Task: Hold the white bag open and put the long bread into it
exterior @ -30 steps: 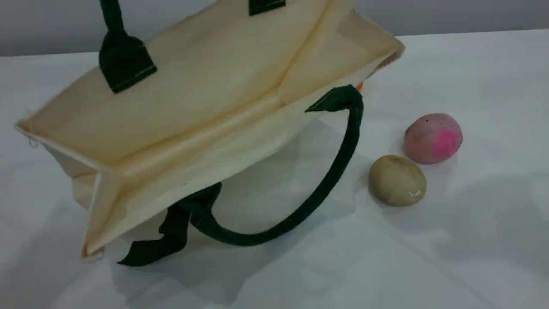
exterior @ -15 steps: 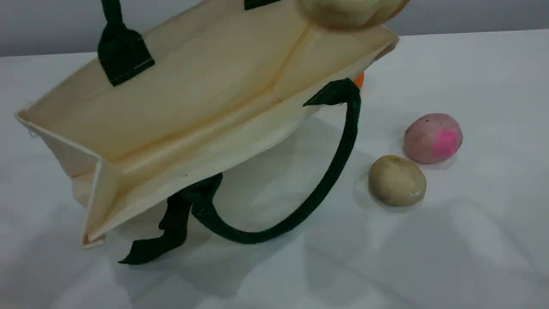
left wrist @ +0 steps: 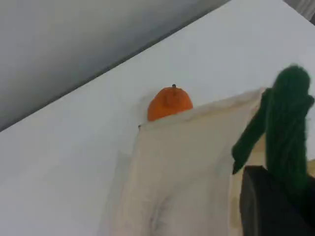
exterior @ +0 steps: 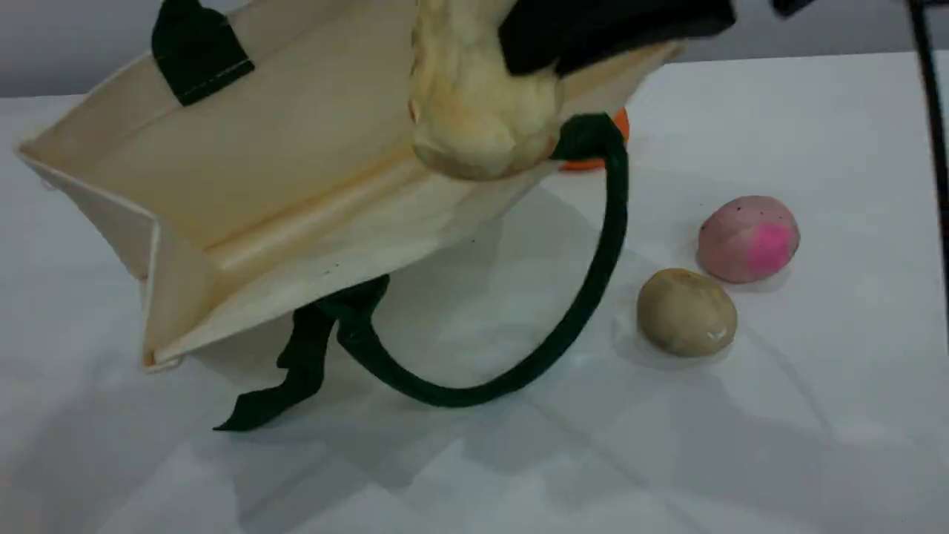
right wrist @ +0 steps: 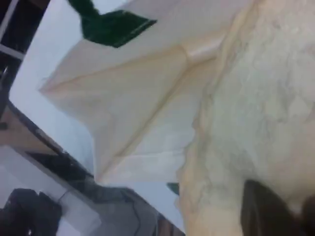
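The white bag [exterior: 282, 148] is lying tilted with its mouth gaping toward the camera, its upper side lifted off the white bench [exterior: 741, 445] and its lower edge resting on it. In the left wrist view the left hand [left wrist: 275, 206] is showing only a dark fingertip at the lower right, closed tight on the bag's upper green handle [left wrist: 288, 128], which is rising out of the grip above the cream cloth. The bag's other green handle [exterior: 586, 297] is drooping out of the mouth in a wide loop onto the bench.

The right hand [exterior: 534, 52] is reaching in from the top edge of the scene view, a dark shape clamped shut on the long bread [exterior: 474, 96]. The loaf is hanging end-down from that hand, right at the bag's open mouth, its lower rounded end overlapping the bag's near rim beside the handle's green patch. In the right wrist view the bread's crusty surface is filling the right half, pressed against the dark fingertip at the bottom, with the bag's creased interior behind it.

An orange fruit [left wrist: 170, 102] is sitting on the bench just behind the bag's far corner. A round pink bun [exterior: 749, 239] and a round beige bun [exterior: 686, 311] are lying near each other to the right, apart from the bag.
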Tool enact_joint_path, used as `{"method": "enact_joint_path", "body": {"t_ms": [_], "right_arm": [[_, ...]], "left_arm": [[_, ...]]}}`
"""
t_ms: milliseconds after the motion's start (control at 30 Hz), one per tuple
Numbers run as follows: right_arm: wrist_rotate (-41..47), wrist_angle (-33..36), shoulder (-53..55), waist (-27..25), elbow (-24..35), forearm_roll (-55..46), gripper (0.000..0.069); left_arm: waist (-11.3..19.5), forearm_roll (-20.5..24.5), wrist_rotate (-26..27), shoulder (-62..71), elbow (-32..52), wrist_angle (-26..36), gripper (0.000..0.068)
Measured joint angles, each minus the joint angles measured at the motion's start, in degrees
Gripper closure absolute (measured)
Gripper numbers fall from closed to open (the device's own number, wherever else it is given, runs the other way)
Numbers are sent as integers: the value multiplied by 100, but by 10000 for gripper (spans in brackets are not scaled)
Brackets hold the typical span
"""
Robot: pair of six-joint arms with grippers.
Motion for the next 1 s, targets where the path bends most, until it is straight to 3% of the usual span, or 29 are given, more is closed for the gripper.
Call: {"method": "enact_joint_path", "body": {"t_ms": [333,633,800,1000], "right_arm": [[-664,24,526,18,-11,1212,651],[-760,-580,1006,398,-136,1649,651],[-806,-716,1354,406,-483,1860,651],[-734,-1249,1680,406,-508,2024,651]], "left_arm": [[0,-16,-4,0,0,-6,587],[-48,-47,-11,-88,0,2,587],[-110,-19,-5,-142,0,22,587],[-110,11,-5,-167,0,79,587]]}}
